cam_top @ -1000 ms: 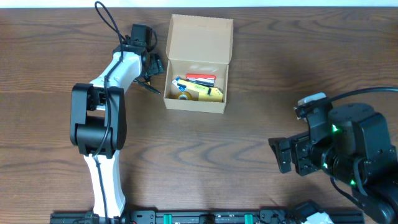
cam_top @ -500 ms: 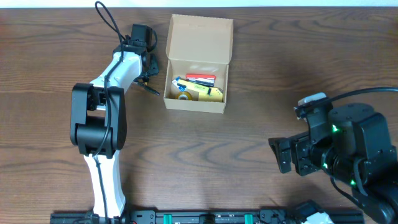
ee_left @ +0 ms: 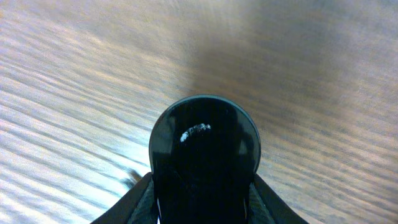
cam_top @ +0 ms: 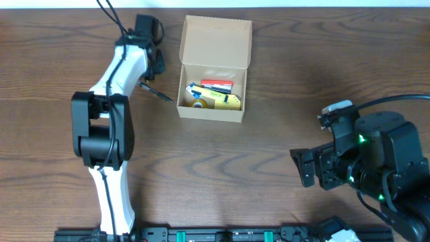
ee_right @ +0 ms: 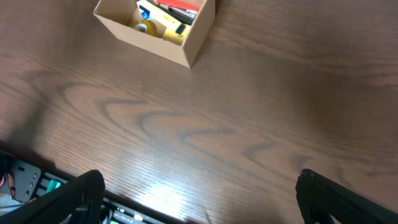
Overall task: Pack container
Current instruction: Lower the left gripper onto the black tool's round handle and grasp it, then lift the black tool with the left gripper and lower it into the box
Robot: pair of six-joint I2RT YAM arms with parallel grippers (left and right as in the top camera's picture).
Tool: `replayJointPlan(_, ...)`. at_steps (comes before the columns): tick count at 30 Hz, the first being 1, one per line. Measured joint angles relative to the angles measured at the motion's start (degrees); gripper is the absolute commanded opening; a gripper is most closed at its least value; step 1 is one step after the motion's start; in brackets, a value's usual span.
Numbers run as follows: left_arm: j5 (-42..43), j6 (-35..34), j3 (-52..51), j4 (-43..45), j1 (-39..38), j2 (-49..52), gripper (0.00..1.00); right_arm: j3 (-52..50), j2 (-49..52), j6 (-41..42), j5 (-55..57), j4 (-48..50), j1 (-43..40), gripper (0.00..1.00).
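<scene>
The container (cam_top: 212,111) is a tan cardboard box with its flap lid (cam_top: 217,40) standing open at the table's far middle. Inside lie yellow, red and blue stationery items and a tape roll. It also shows in the right wrist view as the container (ee_right: 194,42) at the top left. My left gripper (cam_top: 153,71) is just left of the box, shut on a thick black round object; a black marker (cam_top: 158,93) slants down toward the box's left wall. In the left wrist view the round object fills the gap between the fingers (ee_left: 142,194). My right gripper (ee_right: 199,199) stands wide open over bare wood.
The right arm (cam_top: 376,161) sits at the near right of the wooden table (cam_top: 269,148). The left arm's base (cam_top: 150,232) stands at the near left. A dark rail with electronics (ee_right: 37,180) runs along the table's front edge.
The left jaws have closed on a thick black round object. The left wrist has swung a little toward the far edge, and the marker has stayed in place. The right arm has not moved.
</scene>
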Motion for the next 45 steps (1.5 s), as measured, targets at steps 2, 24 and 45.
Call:
replayJointPlan(2, -0.52, 1.62, 3.30, -2.38, 0.37, 0.00, 0.06, 0.00, 0.00, 0.00, 0.00, 0.00, 0.00, 0.99)
replayJointPlan(24, 8.59, 26.34, 44.81, -32.63, -6.47, 0.02, 0.06, 0.00, 0.00, 0.00, 0.00, 0.00, 0.00, 0.99)
replayJointPlan(45, 20.02, 23.28, 44.81, -45.05, -15.23, 0.13, 0.06, 0.00, 0.00, 0.00, 0.00, 0.00, 0.00, 0.99)
